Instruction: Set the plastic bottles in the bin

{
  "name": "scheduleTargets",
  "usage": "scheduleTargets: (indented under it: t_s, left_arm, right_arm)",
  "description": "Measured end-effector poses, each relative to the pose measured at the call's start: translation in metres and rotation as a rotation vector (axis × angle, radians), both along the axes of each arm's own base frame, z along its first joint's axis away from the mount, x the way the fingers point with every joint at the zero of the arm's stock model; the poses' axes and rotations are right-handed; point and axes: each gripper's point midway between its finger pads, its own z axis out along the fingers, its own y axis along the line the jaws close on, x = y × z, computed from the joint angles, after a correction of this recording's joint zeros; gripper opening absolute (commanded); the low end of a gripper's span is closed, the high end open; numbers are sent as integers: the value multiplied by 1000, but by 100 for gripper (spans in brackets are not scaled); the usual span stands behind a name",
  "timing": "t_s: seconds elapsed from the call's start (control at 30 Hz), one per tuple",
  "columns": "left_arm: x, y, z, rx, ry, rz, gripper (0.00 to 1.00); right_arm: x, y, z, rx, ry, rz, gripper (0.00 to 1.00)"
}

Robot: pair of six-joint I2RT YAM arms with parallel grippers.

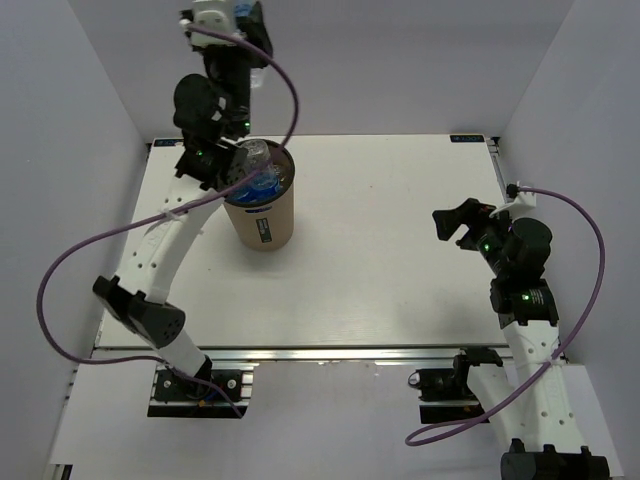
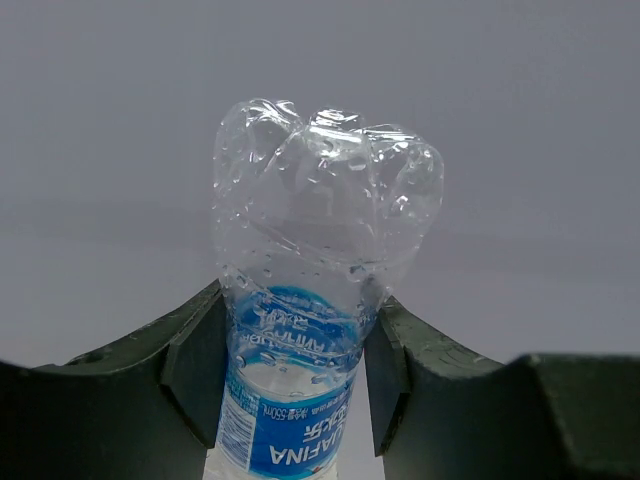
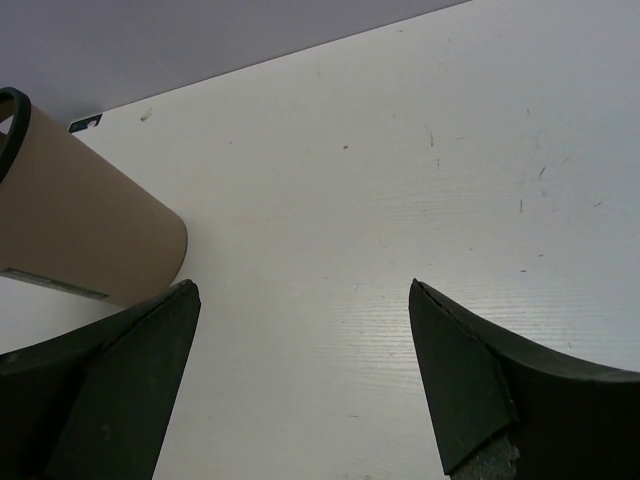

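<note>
Left wrist: blue "AFINA" label (image 2: 292,425) on bottle (image 2: 320,240) in left claw (image 2: 295,350).

The water bottle (image 2: 325,230) is thin clear plastic, glossy and crumpled, with droplets clinging inside; its blue label (image 2: 290,430) is shiny film. The left end effector (image 2: 297,360) has fingers (image 2: 190,375) of dark, matt plastic. The bin (image 3: 85,230) looks like smooth, matt tan cardboard with a darker rim (image 3: 8,125). The worktop (image 3: 420,170) is white, matt, finely grained and lightly speckled.
</note>
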Motion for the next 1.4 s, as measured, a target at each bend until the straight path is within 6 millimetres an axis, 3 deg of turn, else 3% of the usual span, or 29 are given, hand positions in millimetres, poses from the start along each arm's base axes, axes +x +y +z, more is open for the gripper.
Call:
scheduleTargets:
  t_s: [0.1, 0.2, 0.37, 0.53, 0.6, 0.77, 0.93, 1.07, 1.4]
  left_arm:
    - [7, 41, -12, -105, 38, 54, 34]
    - [29, 62, -50, -163, 129, 101, 34]
    - [59, 73, -145, -182, 344, 183, 35]
    - [63, 84, -206, -233, 465, 234, 36]
    - [57, 89, -223, -258, 501, 254, 45]
    - [32, 101, -233, -343, 511, 251, 61]
    - [8, 113, -238, -399, 492, 252, 62]
    - [14, 113, -249, -395, 512, 267, 62]
    - [35, 106, -298, -322, 610, 301, 62]
  right_arm:
    - [2, 2, -3, 2, 9, 12, 89]
    - [3, 4, -6, 4, 21, 22, 89]
    - [2, 4, -5, 5, 18, 26, 89]
    - [0, 5, -2, 5, 6, 30, 89]
    - [0, 5, -2, 6, 6, 30, 89]
    - [0, 6, -4, 7, 9, 34, 89]
    - [0, 6, -8, 8, 17, 37, 89]
    - [-1, 6, -5, 8, 7, 36, 89]
    - [-3, 6, -3, 7, -3, 36, 89]
